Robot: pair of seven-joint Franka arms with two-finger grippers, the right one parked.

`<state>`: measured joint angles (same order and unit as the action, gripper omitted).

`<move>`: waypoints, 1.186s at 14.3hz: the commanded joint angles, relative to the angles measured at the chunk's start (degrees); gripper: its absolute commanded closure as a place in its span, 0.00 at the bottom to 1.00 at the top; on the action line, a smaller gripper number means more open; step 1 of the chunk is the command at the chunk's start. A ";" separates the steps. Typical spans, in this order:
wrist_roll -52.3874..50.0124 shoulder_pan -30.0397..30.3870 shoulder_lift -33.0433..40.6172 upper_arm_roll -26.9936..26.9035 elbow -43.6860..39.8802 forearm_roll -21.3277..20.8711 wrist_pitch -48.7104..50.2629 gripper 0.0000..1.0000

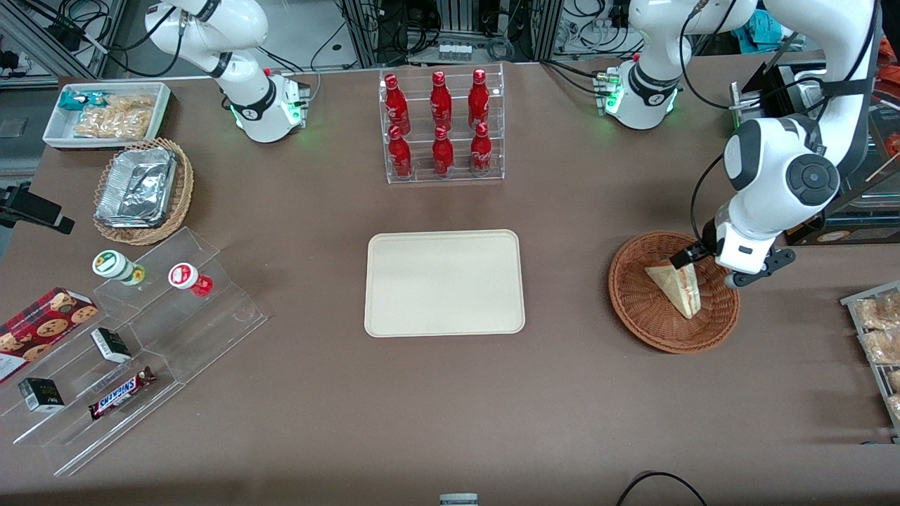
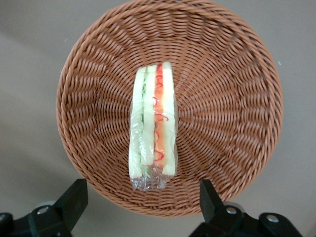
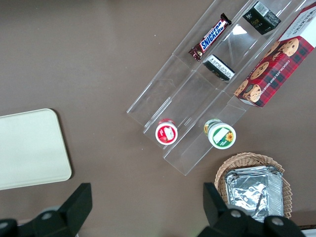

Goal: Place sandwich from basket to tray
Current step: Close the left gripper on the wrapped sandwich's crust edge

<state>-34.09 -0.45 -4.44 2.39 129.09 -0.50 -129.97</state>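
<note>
because the wedge stands on edge: sandwich (image 2: 153, 123) sits in the middle of the basket (image 2: 232, 98), filling edge up, so its two bread faces offer themselves to a pinch from above.
gripper (image 2: 140, 202): hangs above the basket rim, fingers (image 2: 74, 197) spread wide and gripping nothing; the gap looks broader than the wedge, which should leave room to descend around it.
tray (image 1: 444, 282): lies flat and bare mid-table, well apart from the basket toward the parked arm's end, likely kept open as the drop spot.
step: judged as approach, grasp not yet made.
risk: clear wrap may slip or crush under a hard squeeze.
</note>
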 commanded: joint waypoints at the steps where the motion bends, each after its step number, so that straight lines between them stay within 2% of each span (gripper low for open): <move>1: -7.38 0.10 -2.23 0.16 1.07 -0.73 -4.83 0.00; 4: -9.77 0.01 -6.80 0.16 1.34 -0.73 -10.02 0.00; 5: -9.77 0.01 -8.11 0.16 1.34 -0.73 -11.08 0.03; 6: -9.86 0.01 -8.82 0.16 1.34 -0.73 -11.18 0.21; 7: -9.77 0.01 -8.83 0.16 1.52 -0.73 -11.18 0.65; 8: -9.25 0.01 -8.40 0.16 1.52 -0.73 -10.57 0.86; 10: -8.55 0.01 -6.82 0.07 0.73 -0.82 -6.81 0.92; 13: -2.94 -1.03 -5.40 0.60 -6.19 -1.17 4.51 0.96; 15: 1.55 -4.28 -5.84 0.86 -11.82 -1.17 12.96 0.97; 17: 4.79 -7.61 -6.63 0.95 -14.47 -1.61 14.04 0.95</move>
<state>-32.35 -4.57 -9.99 3.54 117.84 -0.96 -118.22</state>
